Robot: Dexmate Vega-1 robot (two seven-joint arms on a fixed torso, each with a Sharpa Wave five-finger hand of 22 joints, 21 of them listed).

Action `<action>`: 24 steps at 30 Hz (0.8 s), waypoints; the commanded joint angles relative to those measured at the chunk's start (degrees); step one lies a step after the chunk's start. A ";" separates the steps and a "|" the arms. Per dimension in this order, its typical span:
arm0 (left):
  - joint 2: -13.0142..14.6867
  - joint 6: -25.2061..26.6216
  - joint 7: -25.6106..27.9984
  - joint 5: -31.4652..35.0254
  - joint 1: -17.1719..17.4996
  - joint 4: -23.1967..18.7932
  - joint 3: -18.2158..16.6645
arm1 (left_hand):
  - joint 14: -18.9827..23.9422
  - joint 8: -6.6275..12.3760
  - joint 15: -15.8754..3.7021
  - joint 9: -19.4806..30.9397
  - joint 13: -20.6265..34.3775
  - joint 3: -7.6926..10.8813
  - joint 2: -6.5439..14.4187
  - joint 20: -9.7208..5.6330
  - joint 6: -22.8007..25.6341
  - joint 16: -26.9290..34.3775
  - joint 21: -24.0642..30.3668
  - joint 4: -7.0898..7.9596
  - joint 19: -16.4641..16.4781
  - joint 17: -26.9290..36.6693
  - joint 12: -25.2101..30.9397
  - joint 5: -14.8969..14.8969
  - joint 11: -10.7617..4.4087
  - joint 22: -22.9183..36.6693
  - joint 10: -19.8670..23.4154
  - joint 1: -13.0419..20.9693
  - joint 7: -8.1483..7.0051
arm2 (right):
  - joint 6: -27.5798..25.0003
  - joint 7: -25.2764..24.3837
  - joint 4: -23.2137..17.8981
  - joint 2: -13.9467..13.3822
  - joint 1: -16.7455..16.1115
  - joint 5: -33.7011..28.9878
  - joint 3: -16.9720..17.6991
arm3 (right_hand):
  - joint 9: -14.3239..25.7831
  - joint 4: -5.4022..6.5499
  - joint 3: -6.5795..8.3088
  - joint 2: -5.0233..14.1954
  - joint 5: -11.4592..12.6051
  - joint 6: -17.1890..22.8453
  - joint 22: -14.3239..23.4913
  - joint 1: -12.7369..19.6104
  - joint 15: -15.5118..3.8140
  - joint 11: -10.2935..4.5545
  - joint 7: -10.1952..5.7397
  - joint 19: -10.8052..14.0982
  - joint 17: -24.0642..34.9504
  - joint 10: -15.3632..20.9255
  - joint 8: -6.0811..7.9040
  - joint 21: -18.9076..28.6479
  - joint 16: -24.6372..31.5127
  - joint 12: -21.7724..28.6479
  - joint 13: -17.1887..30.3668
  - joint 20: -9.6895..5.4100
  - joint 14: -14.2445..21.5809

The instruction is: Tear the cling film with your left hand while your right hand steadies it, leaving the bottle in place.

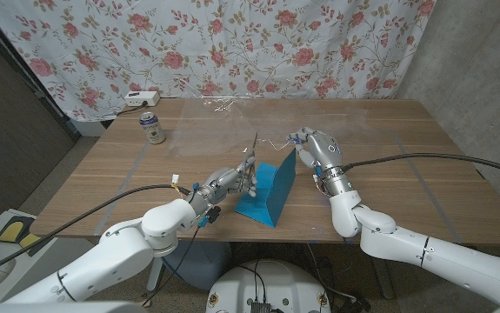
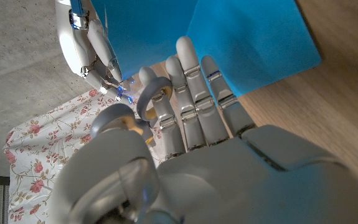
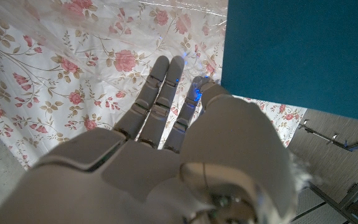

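My left hand (image 1: 229, 182) was down by the near side of the blue folded board, fingers (image 2: 194, 93) stretched toward it with the thumb and one finger in the handles of a pair of scissors; I couldn't tell if they'd actually cut any film. My right hand (image 1: 312, 148) was up at the board's top edge, fingers pinching the cling film, holding it steady. A clear sheet of cling film (image 3: 91, 37) was pulled out. The can (image 1: 152, 127) stood well apart, at the far left of the wooden table (image 1: 406, 156).
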 commanded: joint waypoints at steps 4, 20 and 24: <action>-1.25 -2.93 -0.04 0.66 0.83 1.19 0.30 | 0.28 -0.06 -0.56 0.49 0.41 8.78 0.56 -0.21 1.61 -0.71 1.45 -1.92 -0.53 0.39 -0.25 -0.47 -1.75 0.51 1.56 5.55 2.91 | -0.99 1.48 -1.11 -0.88 -0.05 -0.17 -0.05 | 0.23 -0.18 0.08 0.25 0.14 0.61 0.11 0.09 -8.61 -0.40 0.00 -0.62 0.31 0.30 -0.09 0.76 -0.37 0.40 2.62 -4.88 0.56; -3.09 -6.07 1.21 1.93 2.64 3.53 0.33 | 2.02 -0.92 -0.97 -0.52 -0.02 10.12 -8.32 -1.11 3.89 -1.92 3.67 1.31 -0.35 0.18 -1.23 -6.61 -2.22 0.69 3.28 -3.02 2.55 | -3.15 4.03 -2.65 -1.62 0.97 -1.88 -1.08 | 0.26 -0.23 0.07 0.24 0.14 0.63 0.02 -0.01 -8.62 -0.48 -0.05 -1.06 0.54 0.41 -0.11 1.83 -1.12 0.17 2.60 -4.98 0.81; -3.72 -6.54 0.09 1.47 1.65 4.76 0.54 | 2.03 -1.12 -0.98 -0.82 0.04 9.51 -9.23 -1.18 4.11 -2.05 3.72 1.51 -0.35 0.15 -1.35 -7.25 -2.17 0.58 3.17 -4.17 2.67 | -4.24 4.55 -2.72 -1.66 0.80 -1.59 -1.02 | 0.27 -0.24 0.06 0.23 0.14 0.63 0.00 -0.03 -8.62 -0.49 -0.09 -1.13 0.59 0.45 -0.11 2.03 -1.24 0.14 2.59 -4.99 0.90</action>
